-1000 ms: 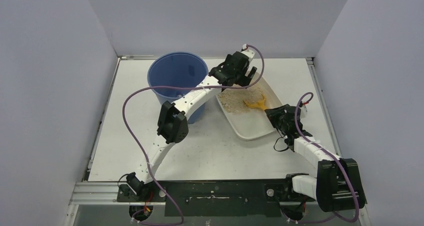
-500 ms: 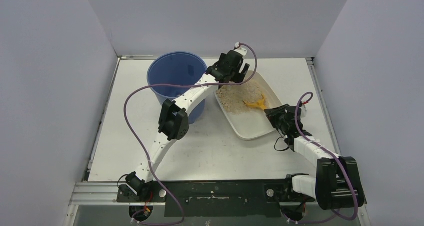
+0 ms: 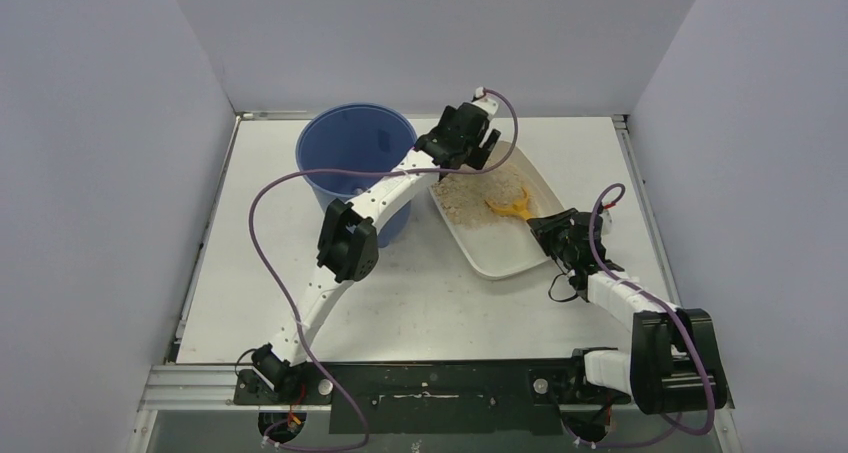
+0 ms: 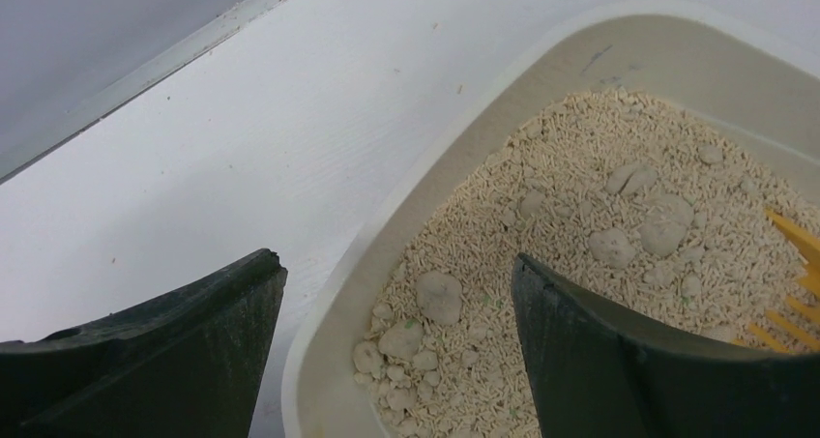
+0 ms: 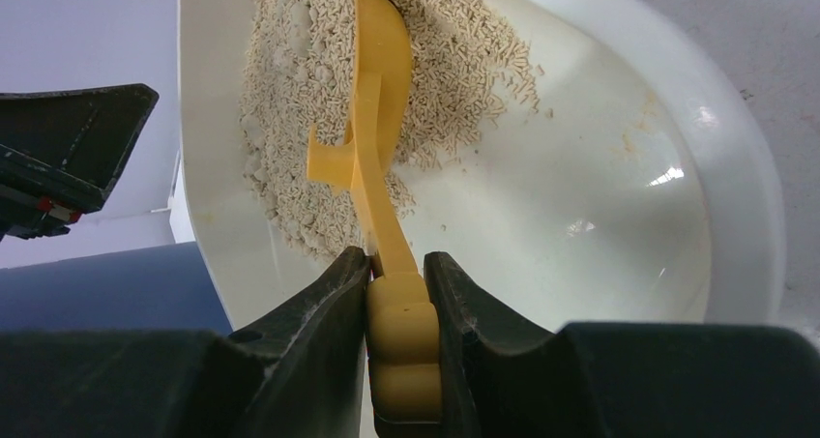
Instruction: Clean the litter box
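Note:
The litter box (image 3: 512,255) is a shallow white tray, with tan litter (image 3: 478,195) heaped at its far end. My left gripper (image 3: 478,155) hangs open over the tray's far left corner. In the left wrist view it (image 4: 396,261) straddles the rim (image 4: 314,341), with grey clumps (image 4: 440,296) between its fingers and nothing held. My right gripper (image 5: 396,264) is shut on the handle of a yellow slotted scoop (image 5: 382,71). The scoop head lies in the litter (image 5: 290,119). From above, that gripper (image 3: 548,229) sits at the tray's right side, with the scoop (image 3: 510,209) ahead of it.
A tall blue bucket (image 3: 352,158) stands just left of the tray, under the left arm's forearm. Its wall (image 5: 106,283) shows in the right wrist view. Grey walls close in the white table (image 3: 420,293) on three sides.
My left gripper has shifted a little left, towards the tray's far left corner, and its jaws have narrowed slightly. The right arm and the scoop have not moved.

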Controlling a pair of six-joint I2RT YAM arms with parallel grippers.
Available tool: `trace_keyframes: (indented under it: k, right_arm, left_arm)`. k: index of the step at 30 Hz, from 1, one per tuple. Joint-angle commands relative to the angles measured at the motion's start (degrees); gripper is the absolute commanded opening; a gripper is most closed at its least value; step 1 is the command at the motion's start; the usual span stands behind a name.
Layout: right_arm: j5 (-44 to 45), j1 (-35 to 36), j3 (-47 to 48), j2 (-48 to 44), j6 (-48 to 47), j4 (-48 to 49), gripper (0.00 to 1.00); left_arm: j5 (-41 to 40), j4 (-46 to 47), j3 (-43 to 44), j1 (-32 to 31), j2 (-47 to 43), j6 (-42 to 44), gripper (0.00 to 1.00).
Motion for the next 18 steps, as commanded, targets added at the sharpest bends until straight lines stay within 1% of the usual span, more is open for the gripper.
trace_keyframes:
  k: [1, 7, 11, 14, 16, 18]
  right_arm:
    - [-1.7, 0.1, -1.1, 2.9, -3.2, -8.7, 0.0]
    - [-1.6, 0.0, -1.3, 2.6, -3.4, -8.2, 0.0]
    - [-1.9, 0.0, -1.2, 2.5, -3.4, -7.8, 0.0]
    - [-2.0, 0.0, -1.3, 2.3, -3.4, -7.8, 0.0]
    - [-2.0, 0.0, -1.5, 2.3, -3.3, -7.4, 0.0]
    - [-2.4, 0.0, -1.8, 2.5, -3.2, -6.9, 0.0]
  left_arm:
    - [-3.8, 7.0, -5.3, -3.1, -4.7, 4.8, 0.85]
    - [-6.4, 11.5, -9.4, -7.2, -11.0, 5.3, 0.86]
    - [-7.1, 14.6, -12.8, -8.8, -13.5, 4.4, 0.87]
    - [-6.5, 15.1, -13.0, -8.9, -13.1, 2.7, 0.88]
    - [-6.0, 15.0, -11.7, -8.6, -11.6, 1.5, 0.89]
    - [-3.6, 15.1, -9.2, -8.1, -9.1, -1.5, 0.89]
